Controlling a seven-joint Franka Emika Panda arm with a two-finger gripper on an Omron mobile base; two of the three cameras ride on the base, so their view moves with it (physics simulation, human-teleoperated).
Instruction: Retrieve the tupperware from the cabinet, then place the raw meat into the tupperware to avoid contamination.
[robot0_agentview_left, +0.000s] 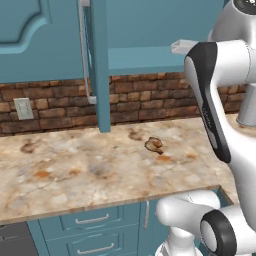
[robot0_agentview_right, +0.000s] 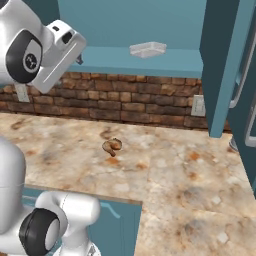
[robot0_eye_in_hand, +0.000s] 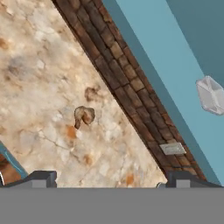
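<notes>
Left base view: one cabinet (robot0_agentview_left: 30, 40) hangs on the wall, teal, with an arched panel on its shut left door. One open door (robot0_agentview_left: 100, 65) stands edge-on toward the camera, a long silver bar handle (robot0_agentview_left: 84, 50) on it. One tupperware (robot0_agentview_left: 182, 46) shows as a pale corner on the cabinet shelf, partly behind the white arm. One piece of meat (robot0_agentview_left: 154, 144), a small curled brown lump, lies on the marble surface (robot0_agentview_left: 75, 170), well below the shelf and apart from everything. A brick wall (robot0_agentview_left: 145, 97) runs behind, with one pale outlet (robot0_agentview_left: 23, 108). Two drawers (robot0_agentview_left: 92, 220) with short handles sit under the surface.

Right base view: the tupperware (robot0_agentview_right: 148, 49) is clear here, a shallow translucent rectangle resting flat on the blue shelf (robot0_agentview_right: 150, 62). The meat (robot0_agentview_right: 112, 146) lies alone on the surface (robot0_agentview_right: 190, 185), below and left of the container. A second open door (robot0_agentview_right: 222, 65) stands at the right. The wrist is raised at upper left, level with the shelf and well left of the container.

Hand view: the picture is rolled, so the brick band runs diagonally. The hand (robot0_eye_in_hand: 111, 179) is wide open, its two dark fingertips (robot0_eye_in_hand: 41, 178) far apart at the bottom, holding and touching nothing. The meat (robot0_eye_in_hand: 84, 116) sits on the mottled tan surface (robot0_eye_in_hand: 35, 87); the tupperware (robot0_eye_in_hand: 211, 96) is at the right edge on the shelf.
</notes>
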